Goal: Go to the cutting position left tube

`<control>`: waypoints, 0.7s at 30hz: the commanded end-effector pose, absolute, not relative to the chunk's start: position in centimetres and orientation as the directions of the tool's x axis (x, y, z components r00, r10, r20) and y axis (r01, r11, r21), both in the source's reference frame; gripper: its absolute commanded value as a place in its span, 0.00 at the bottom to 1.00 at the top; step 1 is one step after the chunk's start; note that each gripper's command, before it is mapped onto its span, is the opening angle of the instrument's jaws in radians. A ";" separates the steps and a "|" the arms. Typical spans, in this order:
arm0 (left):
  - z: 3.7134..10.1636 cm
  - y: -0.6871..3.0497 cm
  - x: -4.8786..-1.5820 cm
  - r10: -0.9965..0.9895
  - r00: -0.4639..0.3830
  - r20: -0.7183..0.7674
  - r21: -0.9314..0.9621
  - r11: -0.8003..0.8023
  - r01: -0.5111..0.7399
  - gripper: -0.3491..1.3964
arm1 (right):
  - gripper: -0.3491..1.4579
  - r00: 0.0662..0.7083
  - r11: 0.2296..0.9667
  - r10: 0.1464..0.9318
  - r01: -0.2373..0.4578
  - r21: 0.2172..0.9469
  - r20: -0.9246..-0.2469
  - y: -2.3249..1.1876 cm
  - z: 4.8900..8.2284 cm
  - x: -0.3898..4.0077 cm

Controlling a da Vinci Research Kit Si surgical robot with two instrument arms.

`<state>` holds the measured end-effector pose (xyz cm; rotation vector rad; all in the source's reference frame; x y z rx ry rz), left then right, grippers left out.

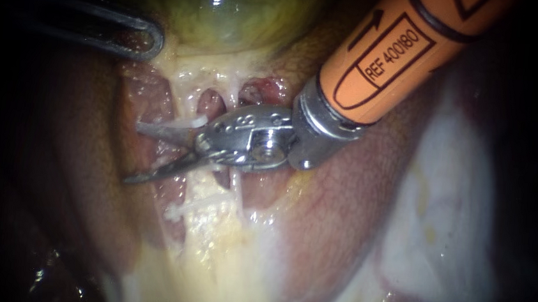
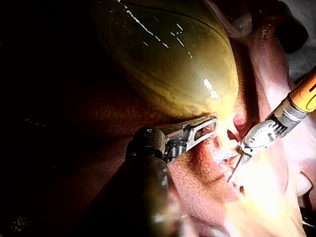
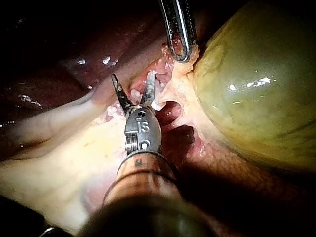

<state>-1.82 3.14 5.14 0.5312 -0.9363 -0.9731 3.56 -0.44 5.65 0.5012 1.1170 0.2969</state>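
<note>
My right instrument (image 1: 133,153), on an orange shaft from the upper right, ends in two thin blades that stand open. The pale left tube (image 1: 187,103) runs down from the gallbladder (image 1: 228,13) and passes between the blades close to their hinge. A white strand lies on the upper blade. The right tube (image 1: 235,193) passes behind the blade joint. My left instrument (image 1: 153,39) is shut on pale tissue at the gallbladder's neck, as the right wrist view also shows (image 3: 180,49). In that view the open blades (image 3: 133,76) flank the tube.
Reddish-brown liver (image 1: 342,201) surrounds the field on both sides. Yellow-white fatty tissue (image 1: 222,256) spreads below the tubes. A small white piece (image 1: 174,213) sits on the left tube below the blades. The green gallbladder (image 2: 173,59) bulges beyond my left instrument (image 2: 207,128).
</note>
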 end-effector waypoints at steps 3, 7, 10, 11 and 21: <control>5.14 3.14 -1.82 -0.874 0.238 0.425 0.745 0.486 0.457 0.00 | 0.78 0.415 0.850 0.470 0.025 0.526 -0.779 -0.45 5.58 3.51; 5.13 3.14 -1.81 -0.874 0.238 0.425 0.745 0.486 0.457 0.00 | 0.78 0.413 0.846 0.475 0.031 0.533 -0.777 -0.43 5.40 3.41; 5.12 3.14 -1.80 -0.874 0.238 0.424 0.745 0.486 0.456 0.00 | 0.78 0.412 0.842 0.478 0.038 0.539 -0.776 -0.41 5.27 3.30; 5.12 3.14 -1.79 -0.874 0.239 0.424 0.746 0.486 0.456 0.00 | 0.78 0.412 0.841 0.478 0.040 0.540 -0.775 -0.40 5.24 3.26; 5.09 3.15 -1.76 -0.874 0.240 0.423 0.747 0.486 0.454 0.00 | 0.79 0.409 0.837 0.476 0.059 0.544 -0.778 -0.39 5.15 2.81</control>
